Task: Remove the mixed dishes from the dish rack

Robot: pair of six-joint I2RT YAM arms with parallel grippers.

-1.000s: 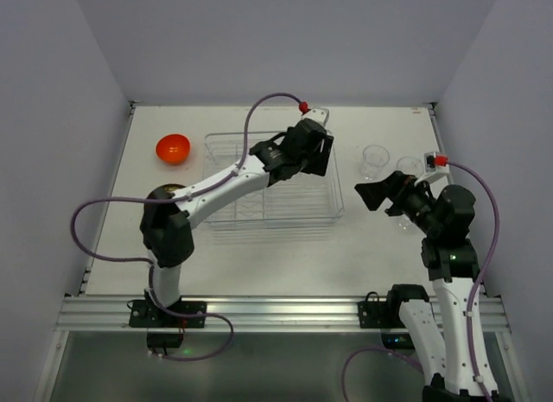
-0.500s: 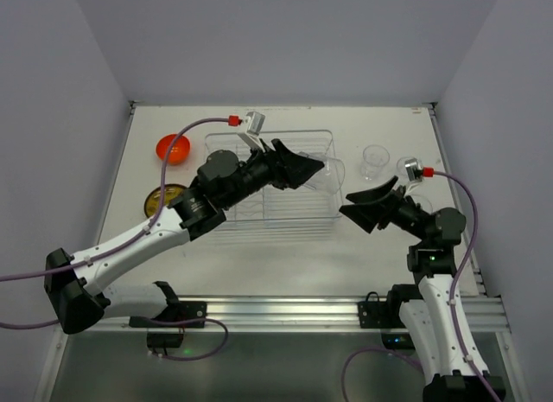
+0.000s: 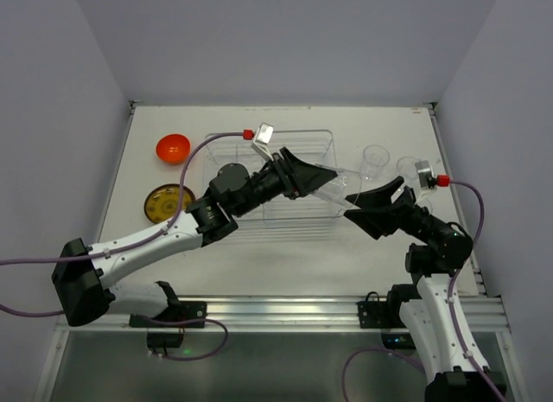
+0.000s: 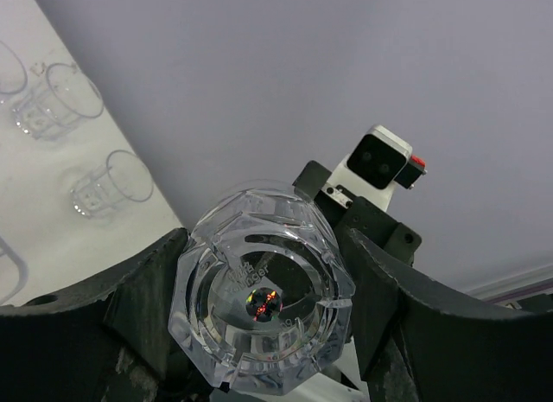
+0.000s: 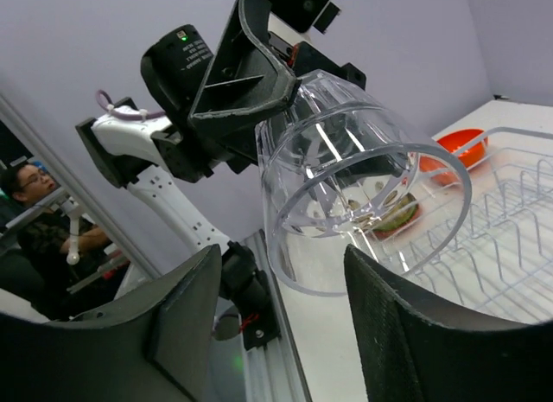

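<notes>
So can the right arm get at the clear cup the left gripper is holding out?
Likely yes: the left gripper presents the clear cup mouth-first, and the right gripper has its jaws on either side of the rim, nothing between.

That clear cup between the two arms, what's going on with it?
It looks like a handover in mid-air. The left fingers grip a clear cup by its base, near the right end of the rack. The right fingers stand on either side of its open mouth, apart and not clearly touching it. An orange bowl, a brown plate and other cups sit on the table outside the rack.
</notes>
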